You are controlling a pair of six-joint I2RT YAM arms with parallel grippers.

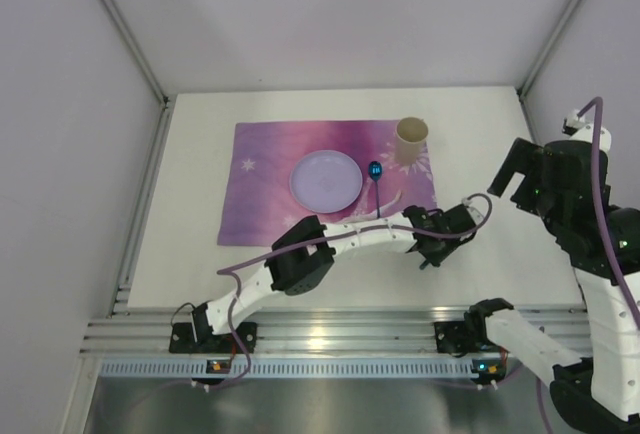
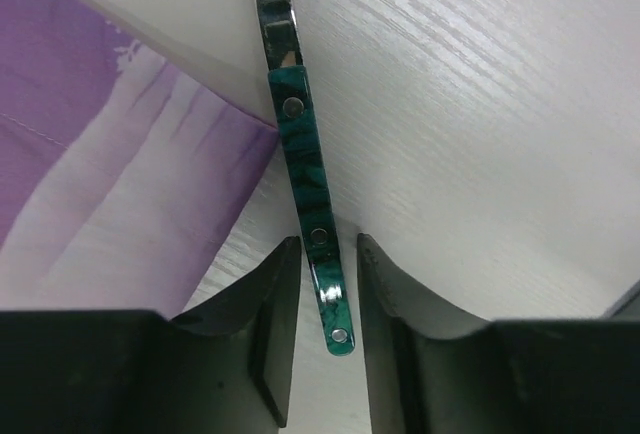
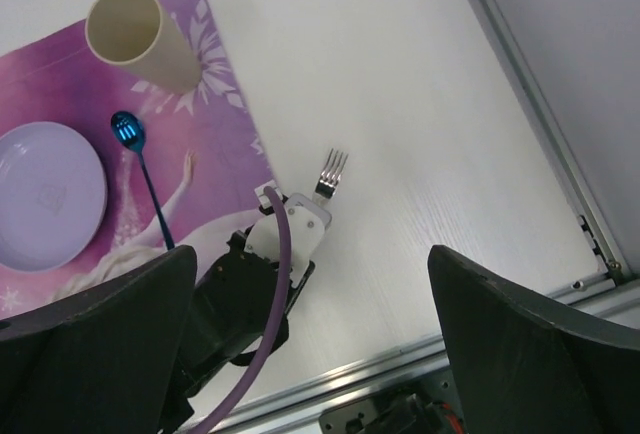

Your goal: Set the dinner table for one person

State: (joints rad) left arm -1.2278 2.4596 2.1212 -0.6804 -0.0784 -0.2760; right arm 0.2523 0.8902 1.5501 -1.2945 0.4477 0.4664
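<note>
1 plate (image 1: 326,179), 1 cup (image 1: 411,141), 1 spoon (image 1: 377,186), 1 fork (image 3: 331,172).

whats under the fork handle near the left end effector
The fork lies on the bare white dinner table, beside the placemat corner. The table shows around the handle's end, between the end effector's fingers.
</note>
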